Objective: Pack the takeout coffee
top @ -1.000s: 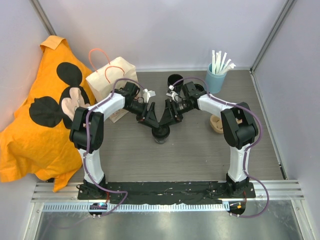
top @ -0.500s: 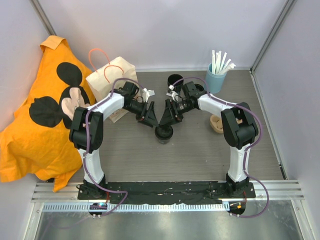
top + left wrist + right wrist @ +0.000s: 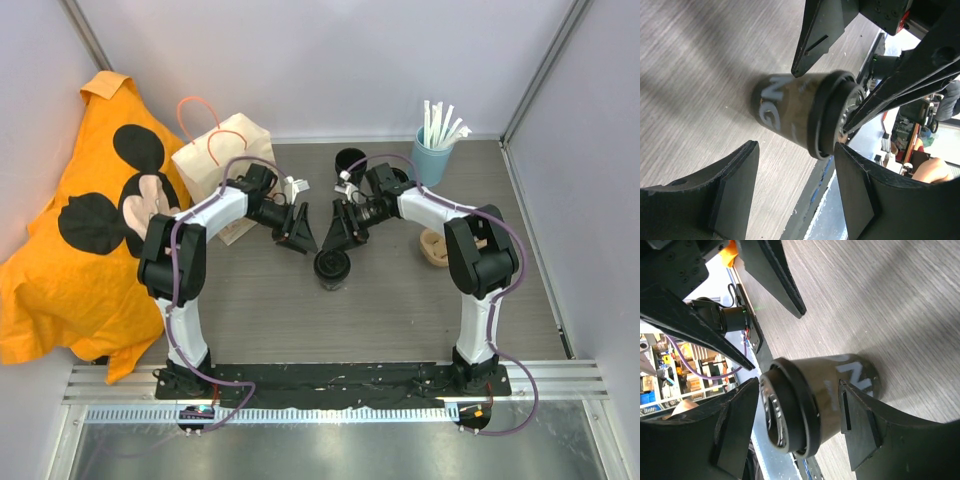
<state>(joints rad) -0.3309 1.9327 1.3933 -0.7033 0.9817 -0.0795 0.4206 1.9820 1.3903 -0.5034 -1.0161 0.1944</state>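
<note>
Takeout coffee (image 3: 332,267) stands upright on the table (image 3: 400,305), on the base side of both end effectors. Right end effector (image 3: 338,240): fingers wide, holding nothing, cup just off the tips; contact unclear. Left end effector (image 3: 300,238): also wide and empty, slightly farther off. Right arm is nearer. Its fingers seem spread along the cup's upright axis, not across it, so a grip likely needs a wrist roll.
</note>
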